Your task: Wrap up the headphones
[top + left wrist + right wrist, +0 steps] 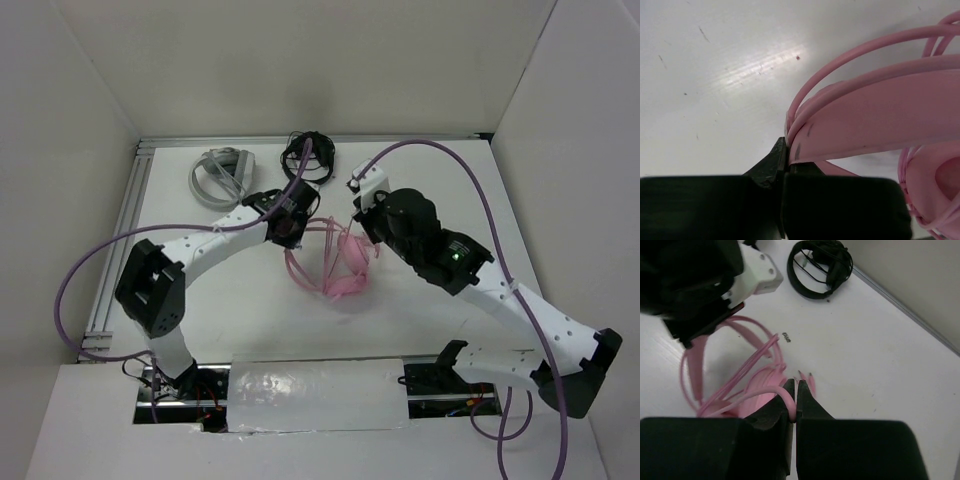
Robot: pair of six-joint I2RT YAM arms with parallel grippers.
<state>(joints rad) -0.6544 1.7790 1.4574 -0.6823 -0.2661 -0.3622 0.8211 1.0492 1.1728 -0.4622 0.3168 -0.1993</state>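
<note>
Both the left claw and the right claw clamp the one pink headphones.

The headphones lie mid-table, btwn the two arms' ends. L gripper is at their rear-left, pinched onto the headband. R gripper is at their rear-right, pinched onto the cable, w/ cable loops running across btwn the two. Behind, near the back wall: rear-ctr headset, just behind L gripper, and rear-left headset to its left, near the table's back-left corner. These two lie near each other, well apart from the headphones. In R wrist view, rear-ctr headset lies beyond and right of L gripper.
</note>
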